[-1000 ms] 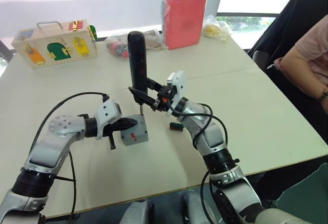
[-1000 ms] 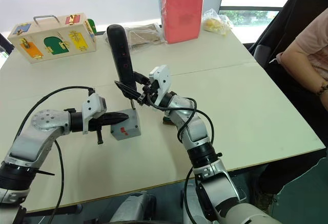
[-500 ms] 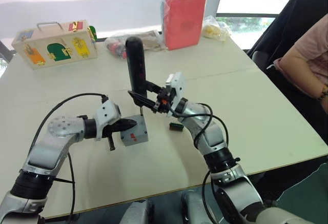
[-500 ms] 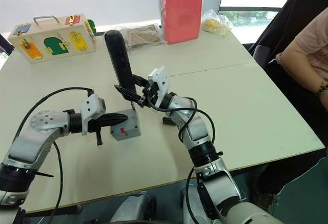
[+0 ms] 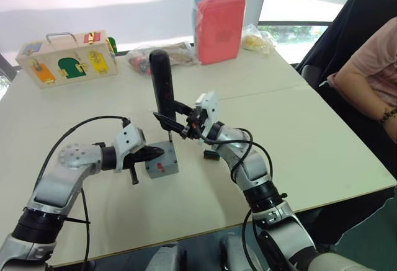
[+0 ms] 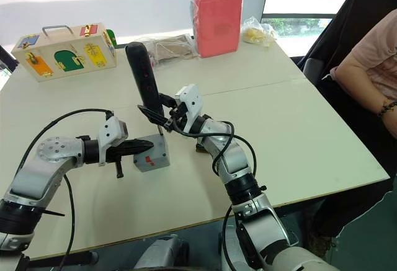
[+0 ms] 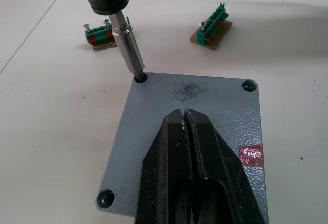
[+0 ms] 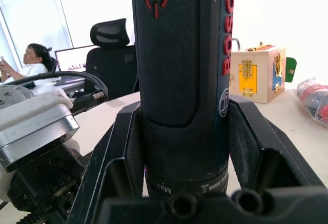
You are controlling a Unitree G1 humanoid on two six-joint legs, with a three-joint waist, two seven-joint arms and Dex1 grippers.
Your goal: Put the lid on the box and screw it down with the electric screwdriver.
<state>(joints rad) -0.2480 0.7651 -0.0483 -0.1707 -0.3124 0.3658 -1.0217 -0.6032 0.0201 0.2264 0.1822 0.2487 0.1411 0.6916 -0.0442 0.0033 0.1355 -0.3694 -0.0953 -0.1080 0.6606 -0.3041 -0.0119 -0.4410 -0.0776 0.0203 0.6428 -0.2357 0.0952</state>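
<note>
Right claw (image 5: 175, 119) clamps the electric screwdriver (image 5: 163, 84) near-upright, long axis slightly tilted; bit tip seated in a corner screw hole of the lid (image 7: 205, 131), directly below the claw. Left claw (image 7: 187, 126), fingers together, presses the lid on the box (image 5: 162, 167), mid-table (image 5: 310, 128).

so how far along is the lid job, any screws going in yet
Done: the lid sits on the box, pressed down by the shut left gripper. In hand: the right gripper holds the electric screwdriver upright, its bit in one corner hole. Left: the other two visible corner holes look empty; whether this screw is seated can't be told.
</note>
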